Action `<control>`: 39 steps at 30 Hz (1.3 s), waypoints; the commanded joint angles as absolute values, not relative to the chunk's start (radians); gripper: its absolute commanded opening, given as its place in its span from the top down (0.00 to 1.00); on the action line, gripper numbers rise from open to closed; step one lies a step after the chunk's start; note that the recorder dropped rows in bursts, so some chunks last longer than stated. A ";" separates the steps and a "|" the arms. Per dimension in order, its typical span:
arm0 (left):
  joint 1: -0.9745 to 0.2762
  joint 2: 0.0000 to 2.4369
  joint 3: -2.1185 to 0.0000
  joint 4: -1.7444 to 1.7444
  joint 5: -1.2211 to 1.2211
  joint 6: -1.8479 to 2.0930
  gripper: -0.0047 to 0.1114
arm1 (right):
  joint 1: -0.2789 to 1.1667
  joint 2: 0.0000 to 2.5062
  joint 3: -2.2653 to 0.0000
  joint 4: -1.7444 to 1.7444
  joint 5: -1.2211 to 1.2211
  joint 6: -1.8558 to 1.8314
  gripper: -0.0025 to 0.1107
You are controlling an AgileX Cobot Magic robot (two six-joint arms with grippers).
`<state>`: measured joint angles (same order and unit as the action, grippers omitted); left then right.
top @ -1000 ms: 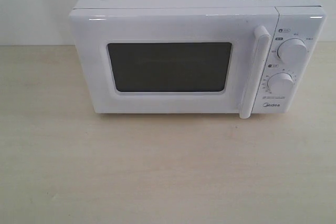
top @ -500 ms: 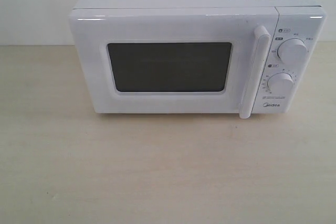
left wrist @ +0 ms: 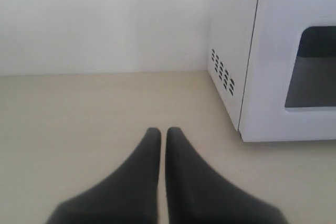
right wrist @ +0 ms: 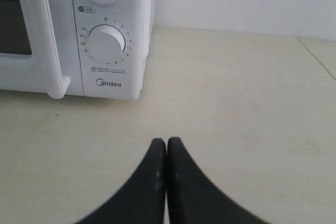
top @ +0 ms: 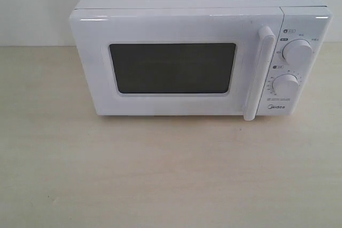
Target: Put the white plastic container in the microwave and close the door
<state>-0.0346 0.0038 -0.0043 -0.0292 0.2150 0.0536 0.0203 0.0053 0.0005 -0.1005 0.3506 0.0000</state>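
The white Midea microwave (top: 197,57) stands at the back of the table, its door (top: 171,68) shut, with the bar handle (top: 259,73) beside two round knobs (top: 297,52). The white plastic container is out of view in every frame. My left gripper (left wrist: 163,132) is shut with nothing between its dark fingers, hovering over the table off the microwave's vented side (left wrist: 223,72). On the opposite side, my right gripper (right wrist: 166,142) is also shut and empty, in front of the control panel (right wrist: 107,40). Neither gripper shows in the exterior view.
Light wooden tabletop (top: 171,174) spreads in front of the microwave. A white wall (left wrist: 105,19) runs behind. A table edge or seam (right wrist: 317,56) shows at the far side in the right wrist view.
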 commanded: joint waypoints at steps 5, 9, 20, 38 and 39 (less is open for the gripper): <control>-0.032 0.000 0.000 -0.139 0.298 0.042 0.92 | 0.022 0.000 0.000 -0.100 0.339 -0.005 0.98; -0.032 0.000 0.000 -0.139 0.296 0.057 0.92 | 0.022 0.000 0.000 -0.100 0.339 -0.005 0.98; -0.032 0.000 0.000 -0.149 0.300 0.057 0.92 | 0.022 0.000 0.000 -0.100 0.339 -0.005 0.98; -0.032 0.000 0.000 -0.149 0.300 0.057 0.92 | 0.022 0.000 0.000 -0.100 0.348 0.000 0.98; -0.032 0.000 0.000 -0.149 0.300 0.057 0.92 | 0.022 0.000 0.000 -0.100 0.348 0.000 0.98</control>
